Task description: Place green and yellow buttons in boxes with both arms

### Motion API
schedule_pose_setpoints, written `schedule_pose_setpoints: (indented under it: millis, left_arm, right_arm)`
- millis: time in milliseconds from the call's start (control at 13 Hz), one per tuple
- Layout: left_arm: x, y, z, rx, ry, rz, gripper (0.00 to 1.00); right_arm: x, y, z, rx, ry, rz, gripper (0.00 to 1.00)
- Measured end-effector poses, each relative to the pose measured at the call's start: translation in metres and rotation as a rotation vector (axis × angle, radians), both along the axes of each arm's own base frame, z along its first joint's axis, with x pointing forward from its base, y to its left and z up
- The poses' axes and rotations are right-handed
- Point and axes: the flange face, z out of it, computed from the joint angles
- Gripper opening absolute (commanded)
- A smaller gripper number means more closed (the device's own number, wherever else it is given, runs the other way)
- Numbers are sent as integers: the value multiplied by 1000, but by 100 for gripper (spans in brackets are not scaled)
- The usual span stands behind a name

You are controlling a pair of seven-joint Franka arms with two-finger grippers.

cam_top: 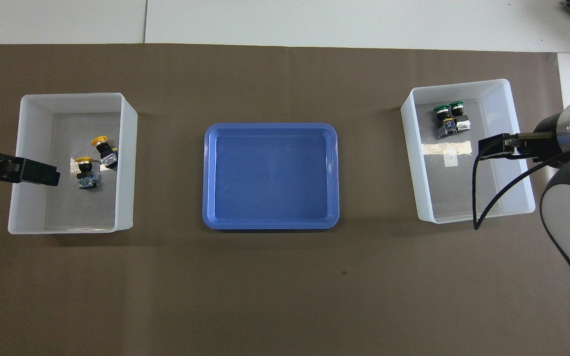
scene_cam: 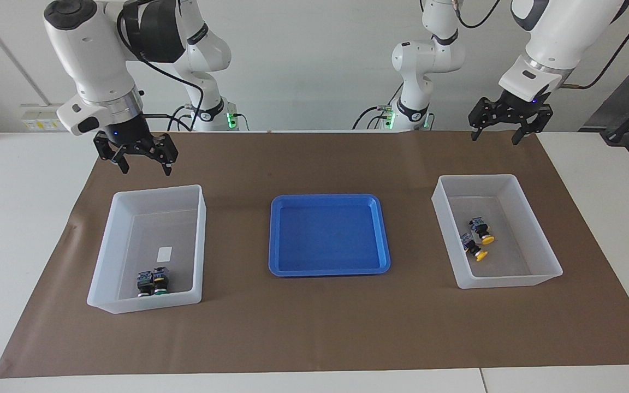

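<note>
Two green buttons (scene_cam: 152,281) (cam_top: 451,118) lie together in the translucent white box (scene_cam: 201,240) (cam_top: 412,158) toward the right arm's end of the table. Two yellow buttons (scene_cam: 478,237) (cam_top: 94,160) lie in the matching box (scene_cam: 445,229) (cam_top: 125,163) toward the left arm's end. My right gripper (scene_cam: 146,170) (cam_top: 485,150) is open and empty, raised over the edge of the green buttons' box. My left gripper (scene_cam: 494,138) (cam_top: 50,175) is open and empty, raised over the edge of the yellow buttons' box.
A shallow blue tray (scene_cam: 275,234) (cam_top: 208,178) with nothing in it sits midway between the two boxes. A brown mat (scene_cam: 314,327) covers the white table under them all. A small white label (scene_cam: 165,253) lies in the green buttons' box.
</note>
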Motion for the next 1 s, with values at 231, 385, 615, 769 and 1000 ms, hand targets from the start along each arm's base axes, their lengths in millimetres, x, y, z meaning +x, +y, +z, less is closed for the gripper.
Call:
schedule_pose_setpoints:
  millis: [231, 385, 615, 769, 1000]
  left_arm:
    - [0, 0, 0, 0, 0, 0, 100]
    - [0, 0, 0, 0, 0, 0, 100]
    - [0, 0, 0, 0, 1, 0, 100]
    - [0, 0, 0, 0, 1, 0, 100]
    - [0, 0, 0, 0, 1, 0, 100]
  right_arm:
    - [-1, 2, -1, 2, 4, -38, 100]
    - [-1, 2, -1, 2, 6, -39, 100]
    - [-1, 2, -1, 2, 7, -39, 100]
    - [-1, 3, -1, 2, 7, -39, 100]
    - [-1, 6, -1, 33, 8, -42, 100]
